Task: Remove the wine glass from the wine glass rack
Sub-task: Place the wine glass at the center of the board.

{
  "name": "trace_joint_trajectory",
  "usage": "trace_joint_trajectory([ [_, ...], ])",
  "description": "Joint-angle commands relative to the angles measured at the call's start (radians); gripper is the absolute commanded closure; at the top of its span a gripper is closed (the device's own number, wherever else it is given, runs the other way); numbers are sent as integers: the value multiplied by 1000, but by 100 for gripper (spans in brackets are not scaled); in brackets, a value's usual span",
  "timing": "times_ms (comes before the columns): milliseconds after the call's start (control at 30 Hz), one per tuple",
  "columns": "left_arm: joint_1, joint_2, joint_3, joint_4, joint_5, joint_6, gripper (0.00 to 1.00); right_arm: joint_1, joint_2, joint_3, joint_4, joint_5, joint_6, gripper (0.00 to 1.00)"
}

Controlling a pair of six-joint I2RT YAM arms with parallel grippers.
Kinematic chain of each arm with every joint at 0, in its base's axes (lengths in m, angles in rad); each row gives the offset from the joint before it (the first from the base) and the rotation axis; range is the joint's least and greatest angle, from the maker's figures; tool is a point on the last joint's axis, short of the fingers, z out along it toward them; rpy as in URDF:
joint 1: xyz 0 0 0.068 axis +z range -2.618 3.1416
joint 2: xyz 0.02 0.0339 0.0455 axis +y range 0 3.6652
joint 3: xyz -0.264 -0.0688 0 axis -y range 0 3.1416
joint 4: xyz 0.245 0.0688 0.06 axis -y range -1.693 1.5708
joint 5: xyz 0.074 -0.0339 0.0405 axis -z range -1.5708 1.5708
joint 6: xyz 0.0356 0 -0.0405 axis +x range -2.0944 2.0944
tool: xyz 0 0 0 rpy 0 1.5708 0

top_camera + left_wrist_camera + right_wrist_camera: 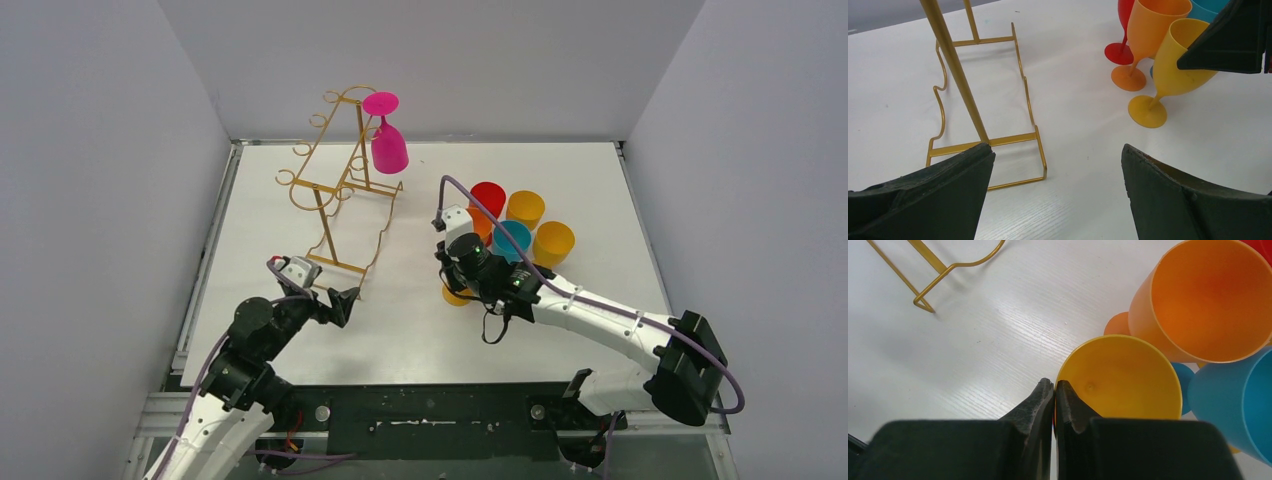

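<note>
The gold wire wine glass rack [340, 185] stands at the far left of the table. A pink wine glass [388, 145] hangs upside down from its top far arm. My left gripper [345, 303] is open and empty, well above the table by the rack's near base corner [1040, 150], its jaws wide apart [1058, 148]. My right gripper [462, 283] points down at mid-table. It is shut [1054, 382] on the rim of a yellow wine glass [1120, 377], one finger inside the bowl and one outside. That glass's foot [1147, 111] rests on or near the table.
Several upright plastic wine glasses cluster right of centre: red [488, 197], orange [525, 208], teal [512, 238] and yellow-orange [554, 243]. Grey walls close the table on three sides. The rack's upright post [955, 70] rises just ahead of my left fingers.
</note>
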Motion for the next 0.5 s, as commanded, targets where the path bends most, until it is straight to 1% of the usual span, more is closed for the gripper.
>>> trace_joint_trajectory([
  [0, 1, 21, 15, 49, 38, 17, 3, -18, 10, 51, -5, 50, 42, 100],
  [467, 1, 36, 13, 51, 52, 21, 3, -52, 28, 72, -23, 31, 77, 100],
])
